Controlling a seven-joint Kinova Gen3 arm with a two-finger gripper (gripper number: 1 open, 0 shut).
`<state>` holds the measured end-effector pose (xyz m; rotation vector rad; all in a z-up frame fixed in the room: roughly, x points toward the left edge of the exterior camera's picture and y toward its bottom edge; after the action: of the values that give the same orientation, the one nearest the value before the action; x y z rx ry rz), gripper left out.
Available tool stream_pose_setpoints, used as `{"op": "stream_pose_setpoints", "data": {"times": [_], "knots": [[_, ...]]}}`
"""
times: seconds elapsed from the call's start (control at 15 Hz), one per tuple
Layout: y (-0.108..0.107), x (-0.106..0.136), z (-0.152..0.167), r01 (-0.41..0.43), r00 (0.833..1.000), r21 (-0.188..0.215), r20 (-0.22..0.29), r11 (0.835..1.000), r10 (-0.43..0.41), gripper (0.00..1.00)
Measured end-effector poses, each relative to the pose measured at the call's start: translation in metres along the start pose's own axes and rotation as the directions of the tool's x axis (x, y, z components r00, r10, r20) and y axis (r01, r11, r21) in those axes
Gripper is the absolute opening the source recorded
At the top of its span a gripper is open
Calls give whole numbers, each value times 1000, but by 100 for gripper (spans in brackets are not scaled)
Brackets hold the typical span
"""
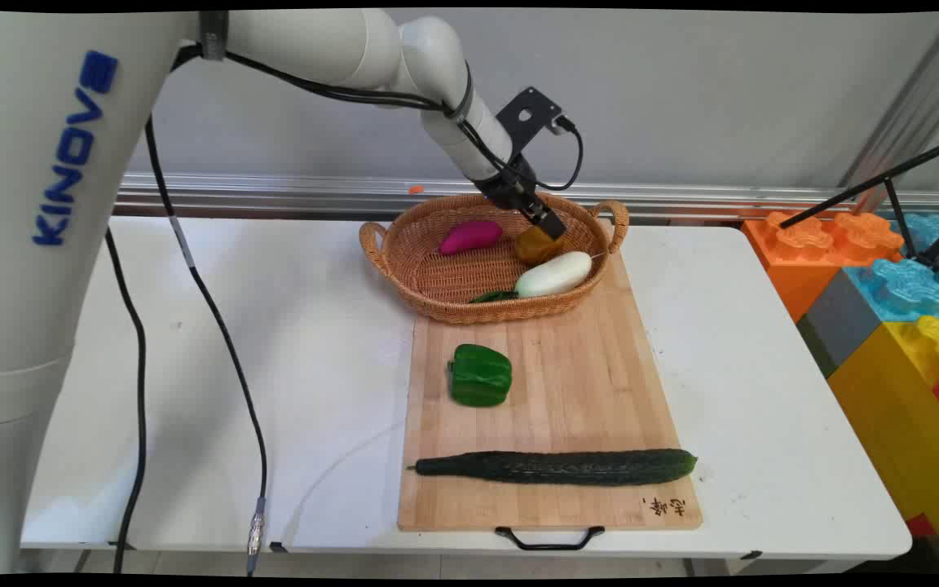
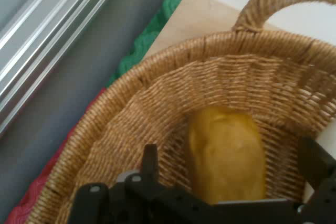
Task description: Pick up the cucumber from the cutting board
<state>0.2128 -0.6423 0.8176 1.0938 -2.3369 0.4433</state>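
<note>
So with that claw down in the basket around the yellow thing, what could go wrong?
The gripper is open astride the yellow vegetable, close to the basket wall; a finger might snag the weave. The white radish lies right beside it in the main view and could get nudged.

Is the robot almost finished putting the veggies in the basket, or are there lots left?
Already in the woven wicker basket: a purple vegetable, a white radish and something dark green. In hand: the open black gripper sits around a yellow-brown vegetable inside the basket. Outside it, on the wooden cutting board: a green bell pepper and a long dark cucumber.
</note>
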Motion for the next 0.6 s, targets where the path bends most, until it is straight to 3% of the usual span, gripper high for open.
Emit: {"op": "stream_pose_setpoints", "data": {"times": [0.33, 0.47, 0.6], "knots": [[27, 14, -32, -42, 999, -31, 6, 999, 42, 100], [46, 17, -53, -64, 998, -68, 22, 996, 65, 100], [71, 17, -76, -94, 994, -132, 46, 987, 101, 100]]}}
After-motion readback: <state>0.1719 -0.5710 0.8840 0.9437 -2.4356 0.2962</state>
